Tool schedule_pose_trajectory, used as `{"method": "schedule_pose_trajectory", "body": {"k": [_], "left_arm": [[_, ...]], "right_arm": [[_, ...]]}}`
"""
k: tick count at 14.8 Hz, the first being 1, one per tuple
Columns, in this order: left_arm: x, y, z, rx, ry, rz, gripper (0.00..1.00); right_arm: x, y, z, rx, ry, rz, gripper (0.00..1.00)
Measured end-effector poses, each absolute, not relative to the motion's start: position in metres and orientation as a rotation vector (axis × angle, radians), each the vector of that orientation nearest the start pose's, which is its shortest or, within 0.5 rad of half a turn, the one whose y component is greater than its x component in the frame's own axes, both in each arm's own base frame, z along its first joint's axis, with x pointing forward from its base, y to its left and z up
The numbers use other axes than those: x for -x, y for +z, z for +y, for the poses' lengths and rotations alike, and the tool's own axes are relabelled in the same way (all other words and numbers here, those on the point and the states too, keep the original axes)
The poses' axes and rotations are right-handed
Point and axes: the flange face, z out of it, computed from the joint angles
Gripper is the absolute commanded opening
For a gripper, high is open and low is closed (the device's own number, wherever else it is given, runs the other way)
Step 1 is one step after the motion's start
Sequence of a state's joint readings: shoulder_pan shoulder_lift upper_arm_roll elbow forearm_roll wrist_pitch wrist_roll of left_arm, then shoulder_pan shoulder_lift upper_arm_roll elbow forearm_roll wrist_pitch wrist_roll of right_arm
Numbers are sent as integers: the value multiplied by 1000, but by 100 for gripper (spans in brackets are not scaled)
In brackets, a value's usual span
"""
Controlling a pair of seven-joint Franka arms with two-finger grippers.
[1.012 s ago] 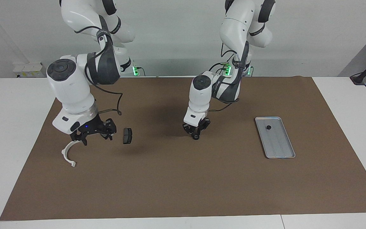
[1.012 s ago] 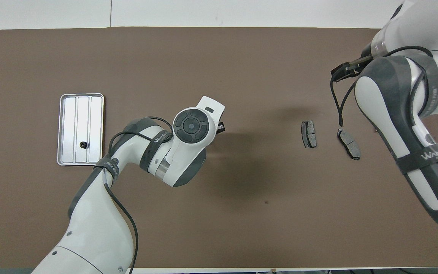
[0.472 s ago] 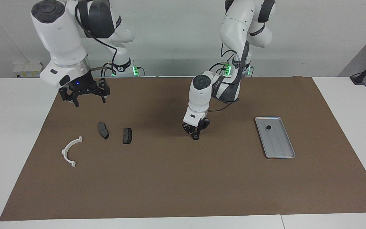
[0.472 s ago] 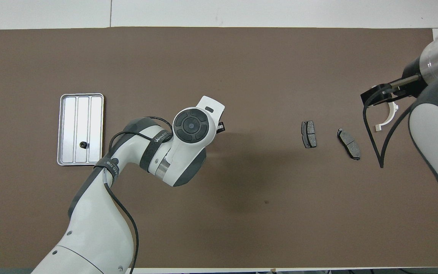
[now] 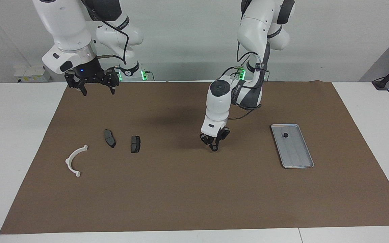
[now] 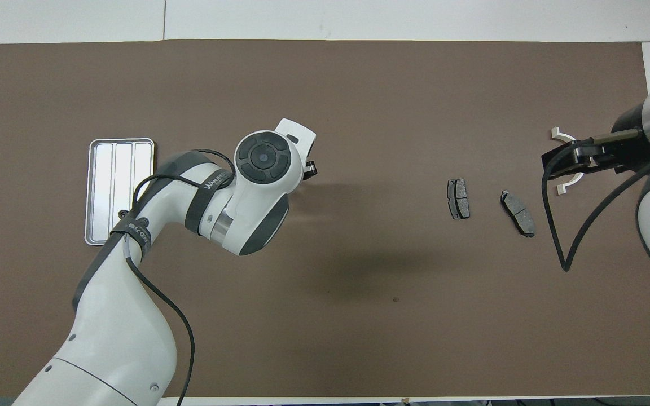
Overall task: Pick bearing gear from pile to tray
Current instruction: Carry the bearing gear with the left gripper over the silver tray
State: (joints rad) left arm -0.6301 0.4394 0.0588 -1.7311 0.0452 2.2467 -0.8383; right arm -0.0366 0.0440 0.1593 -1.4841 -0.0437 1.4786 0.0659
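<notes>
My left gripper (image 5: 214,146) hangs low over the middle of the brown mat, shut on a small black round piece (image 5: 214,148); only its tip shows in the overhead view (image 6: 309,167). The silver ribbed tray (image 5: 297,158) lies toward the left arm's end and holds one small black round piece (image 5: 285,135). The pile lies toward the right arm's end: a white curved arc (image 5: 74,160) and two dark grey brake pads (image 5: 109,138) (image 5: 135,143). My right gripper (image 5: 92,85) is open and empty, raised high above the white arc.
In the overhead view the tray (image 6: 105,186) is partly crossed by the left arm, the brake pads (image 6: 458,198) (image 6: 518,212) lie side by side, and the right gripper (image 6: 570,160) covers part of the white arc (image 6: 562,187). The brown mat (image 5: 194,195) covers the table.
The right gripper rose higher and moved over the white arc, uncovering the second brake pad. The left gripper shifted a little toward the tray with its piece.
</notes>
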Motion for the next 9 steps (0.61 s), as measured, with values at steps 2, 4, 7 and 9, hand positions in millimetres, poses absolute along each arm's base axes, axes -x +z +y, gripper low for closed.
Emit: {"method": "schedule_pose_trajectory", "body": {"k": [2, 4, 7, 9], "left_arm": [[-578, 345, -340, 3109, -139, -326, 0], [-599, 356, -300, 3099, -115, -265, 0], [-630, 379, -203, 3092, -82, -182, 0], [-642, 387, -144, 3100, -51, -123, 0]], "right_arm": [[-548, 641, 62, 3182, 60, -43, 100], [-541, 647, 62, 3185, 59, -28, 100], [-535, 654, 66, 3156, 51, 36, 100], [-534, 652, 68, 3148, 56, 67, 100]]}}
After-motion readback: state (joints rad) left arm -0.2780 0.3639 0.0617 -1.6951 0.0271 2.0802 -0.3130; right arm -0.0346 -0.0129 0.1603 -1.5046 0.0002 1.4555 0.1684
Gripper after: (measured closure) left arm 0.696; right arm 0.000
